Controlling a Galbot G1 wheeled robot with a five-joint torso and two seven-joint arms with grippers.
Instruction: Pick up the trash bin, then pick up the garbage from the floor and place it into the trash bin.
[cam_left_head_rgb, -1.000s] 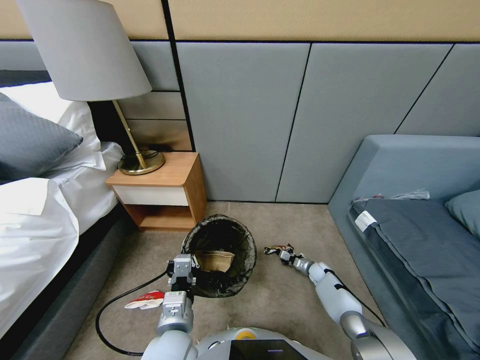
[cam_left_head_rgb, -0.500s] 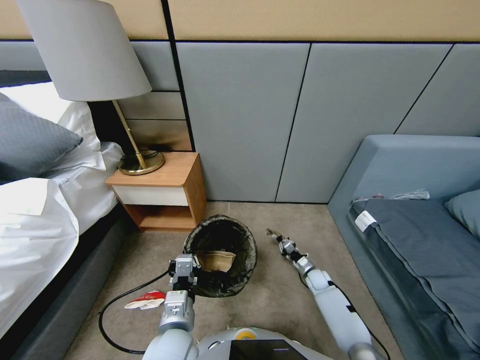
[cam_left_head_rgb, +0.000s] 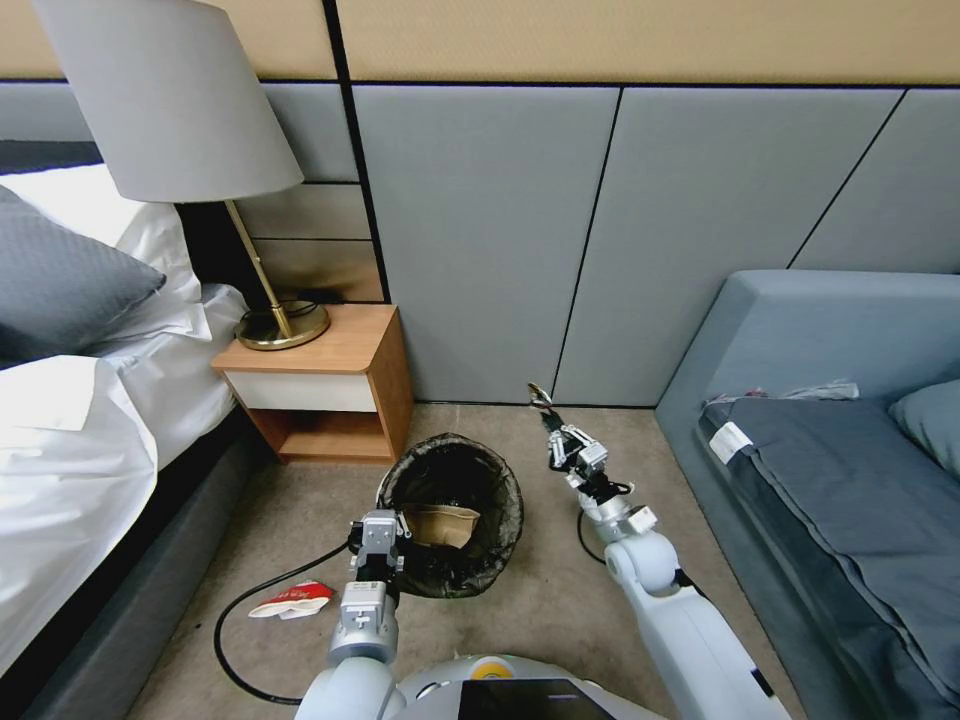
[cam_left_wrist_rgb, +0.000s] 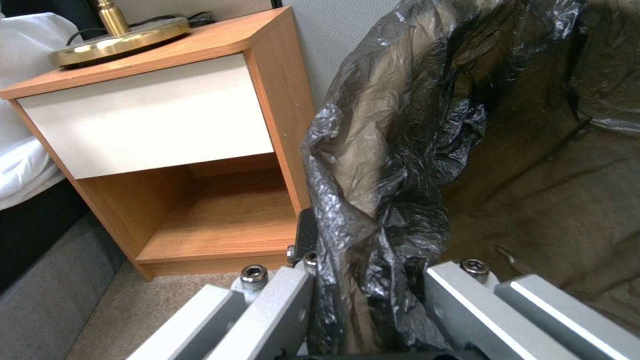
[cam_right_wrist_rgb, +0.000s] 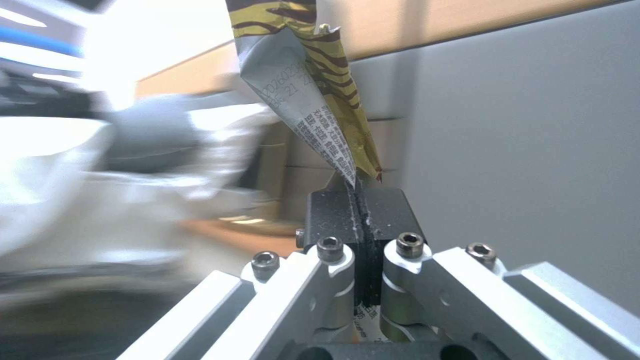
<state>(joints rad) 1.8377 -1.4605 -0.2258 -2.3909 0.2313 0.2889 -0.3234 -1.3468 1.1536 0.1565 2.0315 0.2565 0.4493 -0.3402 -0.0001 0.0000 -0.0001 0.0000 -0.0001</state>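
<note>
The trash bin (cam_left_head_rgb: 470, 560), lined with a crinkled black bag (cam_left_wrist_rgb: 400, 150), hangs just above the carpet with my left gripper (cam_left_head_rgb: 385, 530) shut on its near-left rim. The left wrist view shows the bag's rim pinched in my left gripper (cam_left_wrist_rgb: 370, 290). A tan curled piece (cam_left_head_rgb: 440, 522) lies inside the bin. My right gripper (cam_left_head_rgb: 556, 428) is raised to the right of and beyond the bin, shut on a yellow-and-brown striped wrapper (cam_left_head_rgb: 541, 397) that sticks up from my right gripper (cam_right_wrist_rgb: 360, 200); the wrapper (cam_right_wrist_rgb: 313, 90) has a white printed inside. A red-and-white pack (cam_left_head_rgb: 290, 598) lies on the carpet, left of my left arm.
A wooden nightstand (cam_left_head_rgb: 330, 385) with a brass lamp (cam_left_head_rgb: 275, 325) stands just behind-left of the bin, and the nightstand (cam_left_wrist_rgb: 167, 130) is close in the left wrist view. A bed (cam_left_head_rgb: 90, 420) runs along the left, a grey sofa (cam_left_head_rgb: 830, 400) along the right. A black cable (cam_left_head_rgb: 250, 600) loops in the air from my left gripper back to my left arm.
My right gripper has risen from the floor and moved away toward the wall with the striped wrapper in it. The bin and my left gripper have shifted slightly right.
</note>
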